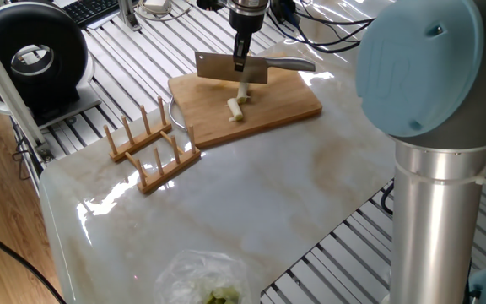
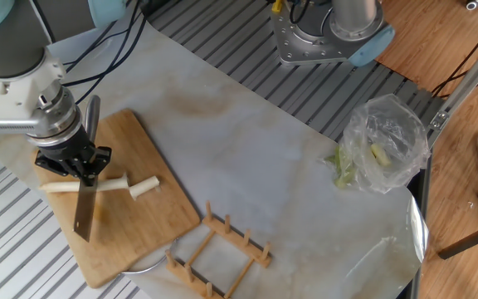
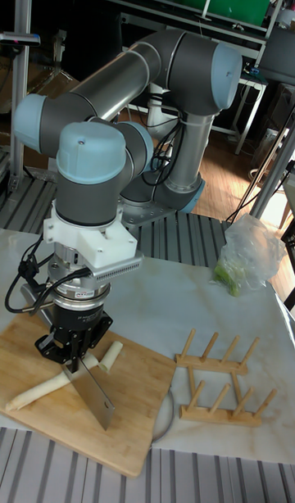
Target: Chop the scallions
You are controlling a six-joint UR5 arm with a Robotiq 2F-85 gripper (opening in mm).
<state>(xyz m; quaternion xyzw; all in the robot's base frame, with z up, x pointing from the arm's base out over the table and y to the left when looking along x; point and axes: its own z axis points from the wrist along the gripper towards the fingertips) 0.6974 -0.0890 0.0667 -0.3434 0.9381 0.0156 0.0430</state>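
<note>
1. Tall fixed view is showing the arm (image 3: 139, 93) reaching down over the wooden cutting board (image 3: 131, 437), which is lying under the gripper (image 3: 79, 360).
2. That gripper is clamping the top of the cleaver's blade, with the blade pointing down and its edge seeming to be touching the board.
3. Below the gripper, the scallions (image 2: 102, 185) are lying across the board: a long pale cream stalk is running under the blade and out to both sides, and a short stubby piece (image 2: 145, 187) is resting just beside it at one end.
4. To chop well, I judge the arm should be lifting the blade clear, stepping it along the stalk, and pressing straight down, keeping the blade square to the stalk so it is not rolling away.
</note>
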